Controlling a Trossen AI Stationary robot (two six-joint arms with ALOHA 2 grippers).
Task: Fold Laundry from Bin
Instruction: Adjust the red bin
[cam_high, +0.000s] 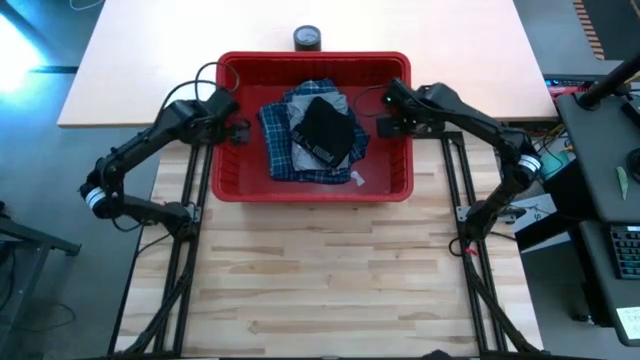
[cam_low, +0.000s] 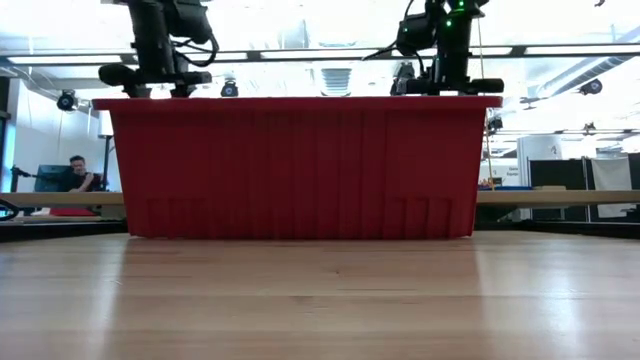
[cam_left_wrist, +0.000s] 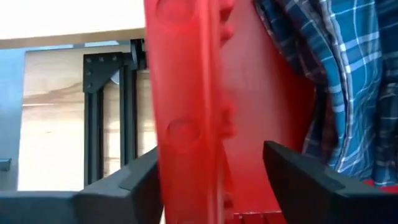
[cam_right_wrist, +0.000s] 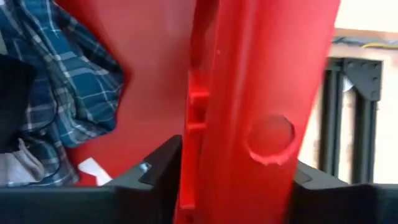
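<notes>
The red bin (cam_high: 314, 190) sits on the counter (cam_high: 330, 290) towards its far side, centred between the two arms, and holds the laundry: a blue-and-white plaid shirt (cam_high: 280, 140) spread across the floor of the bin, a light grey garment (cam_high: 318, 93) on the plaid in the middle of the pile, and a small black garment (cam_high: 328, 132) lying on top in the middle. The left gripper (cam_high: 236, 127) is at the bin's left wall, and in its wrist view its fingers (cam_left_wrist: 311, 180) straddle the thick red rim, one outside the wall and one inside, just beside the plaid cloth; they stand close around the rim, though whether they press on it cannot be told. The right gripper (cam_high: 386, 112) is at the opposite wall, its fingers (cam_right_wrist: 158, 165) likewise set either side of the rim with the wall between them. From the low view the bin's solid near wall hides all the laundry, and both grippers show just above the rim. A dark round object (cam_high: 307, 38) rests on the lighter counter top just beyond the bin's far wall. A small white scrap (cam_high: 357, 180) lies on the bin floor near the right corner. A person (cam_low: 78, 173) sits far off in the room behind.
</notes>
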